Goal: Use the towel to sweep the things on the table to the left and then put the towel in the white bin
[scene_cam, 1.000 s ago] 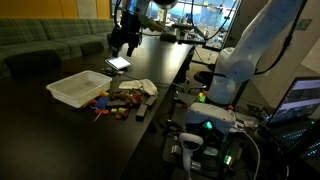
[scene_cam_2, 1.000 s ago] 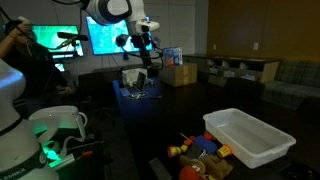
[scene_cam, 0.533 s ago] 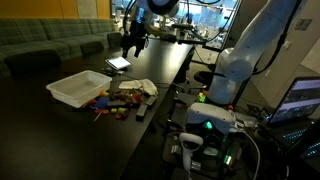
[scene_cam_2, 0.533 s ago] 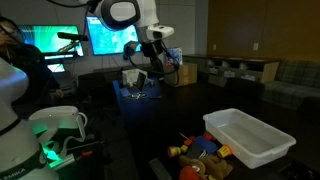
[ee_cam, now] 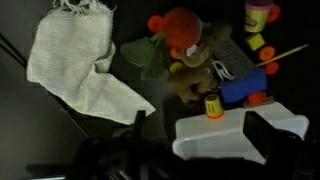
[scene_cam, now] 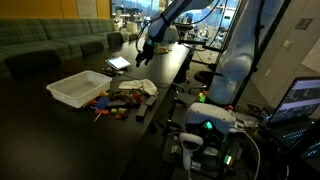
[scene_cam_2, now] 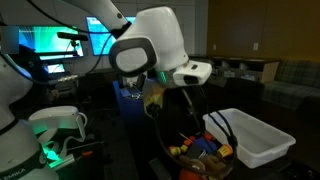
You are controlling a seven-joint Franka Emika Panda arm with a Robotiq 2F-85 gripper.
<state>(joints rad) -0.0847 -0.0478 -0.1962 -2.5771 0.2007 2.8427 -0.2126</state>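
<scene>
While my gripper [scene_cam: 143, 52] hangs over the dark table [scene_cam: 40, 130], my fingers wide apart, I fear coming down on the white bin [scene_cam: 78, 87] or toys [ee_cam: 185, 45] instead of the towel [ee_cam: 75, 60], upper left in the wrist view, just beside the toys. The room [scene_cam: 60, 8] is dim, sofa [scene_cam: 50, 40] upper left; the table's glossy black may hide edges.

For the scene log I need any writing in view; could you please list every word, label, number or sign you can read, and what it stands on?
No text can be read in any view.
Monitor: glowing content, too blurred to read.
Laptop screen: too small to read.
Small yellow tub: any label is too blurred to read.
</scene>
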